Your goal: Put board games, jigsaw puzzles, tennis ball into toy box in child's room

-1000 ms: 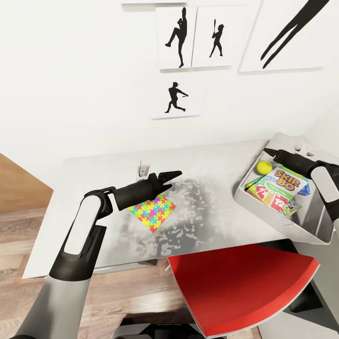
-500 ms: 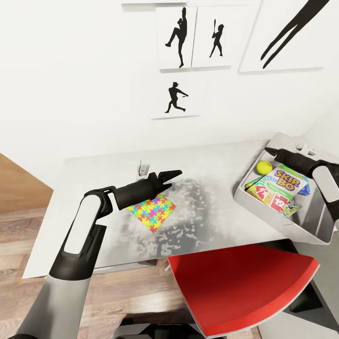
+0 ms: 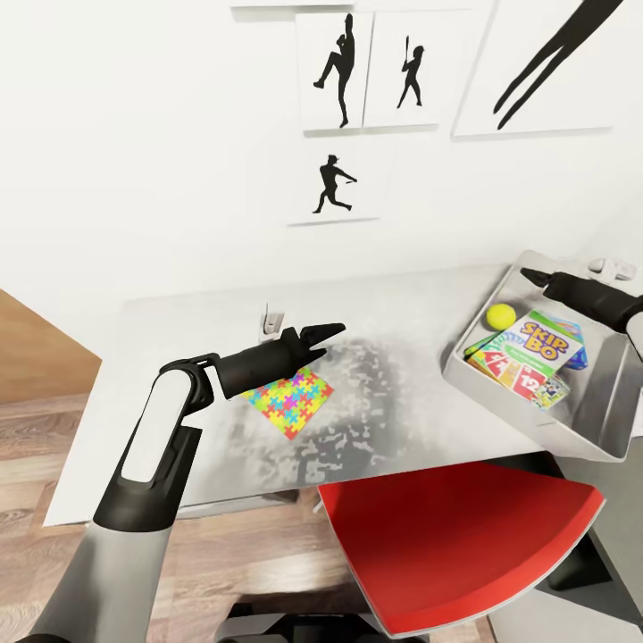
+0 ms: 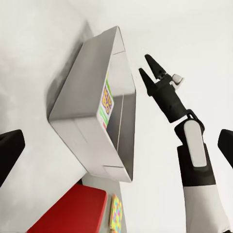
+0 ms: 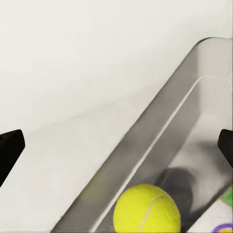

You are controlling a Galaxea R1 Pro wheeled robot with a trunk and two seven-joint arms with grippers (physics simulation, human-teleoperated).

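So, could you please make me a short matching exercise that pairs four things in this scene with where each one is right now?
Things:
1. tennis ball
2. jigsaw puzzle
3. Skip-Bo game
4. chair

Places:
A. flat on the table, under the left arm
B. lying in the toy box, beside the ball
C. in a corner of the toy box, below the right gripper
D. in front of the table

Pairs: 1-C, 2-A, 3-B, 4-D

Everything I saw was bright, but unevenly lit, and my wrist views were a little soft. My left arm laid a mottled grey shadow across the desk (image 3: 420, 304). The tennis ball (image 5: 147, 210) threw a soft dark shadow inside the toy box (image 5: 160, 145).
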